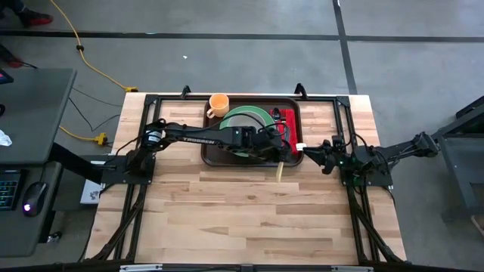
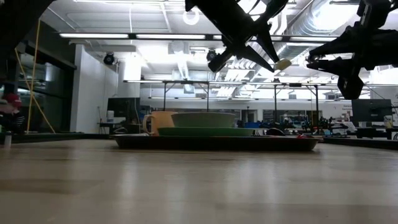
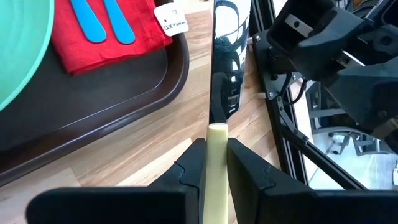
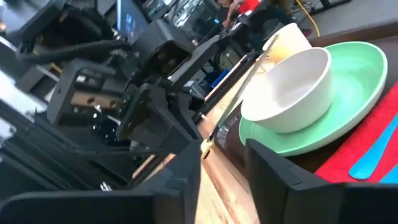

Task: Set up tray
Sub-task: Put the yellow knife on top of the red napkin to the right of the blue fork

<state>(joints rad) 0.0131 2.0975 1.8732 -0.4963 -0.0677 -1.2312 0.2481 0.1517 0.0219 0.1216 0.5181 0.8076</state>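
The dark brown tray (image 1: 215,155) lies at the table's far middle. On it are a green plate (image 1: 261,115) with a white bowl (image 4: 287,87), a yellow cup (image 1: 218,104) and a red napkin (image 3: 106,40) bearing blue cutlery (image 3: 118,22). My left gripper (image 3: 216,144) reaches across the tray to its right near corner and is shut on a knife (image 3: 217,162) with a cream handle and a dark blade. My right gripper (image 4: 224,165) stands open just right of the tray, facing the left one, with nothing between its fingers. My left gripper pinches the knife's cream handle (image 3: 217,140) between its two fingers, close to where the dark blade (image 3: 227,68) begins. The handle sticks out past the fingertips, beyond the tray's near rim. The knife is lifted clear, its handle end (image 2: 283,64) high above the table.
A black metal frame (image 1: 344,125) runs along the table's far and side edges, close to both grippers. Bare wooden tabletop (image 1: 242,219) stretches from the tray to the near edge. The room beyond holds desks and cables.
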